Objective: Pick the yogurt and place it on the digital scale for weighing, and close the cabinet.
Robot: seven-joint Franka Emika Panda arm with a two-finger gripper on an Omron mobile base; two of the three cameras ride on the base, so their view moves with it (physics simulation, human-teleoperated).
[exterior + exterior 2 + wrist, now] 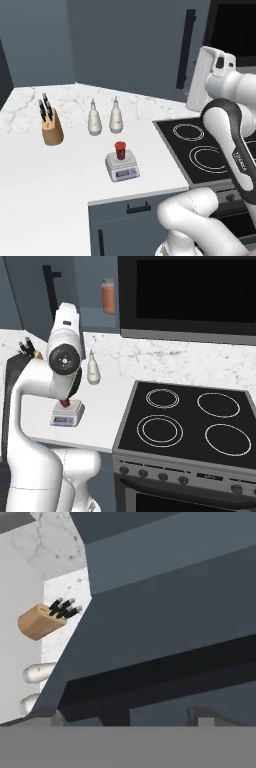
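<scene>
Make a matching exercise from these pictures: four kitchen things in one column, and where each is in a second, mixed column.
Things:
1. yogurt
2. knife block
3. orange-brown jar
4. two white bottles

Places:
A. up inside the open cabinet
B. on the digital scale
C. on the counter, behind the scale
D. on the counter, left of the bottles

Pairs: 1-B, 2-D, 3-A, 4-C

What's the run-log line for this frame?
yogurt: on digital scale | tool: raised by cabinet door, state unclear | door: still open | next: push shut
</scene>
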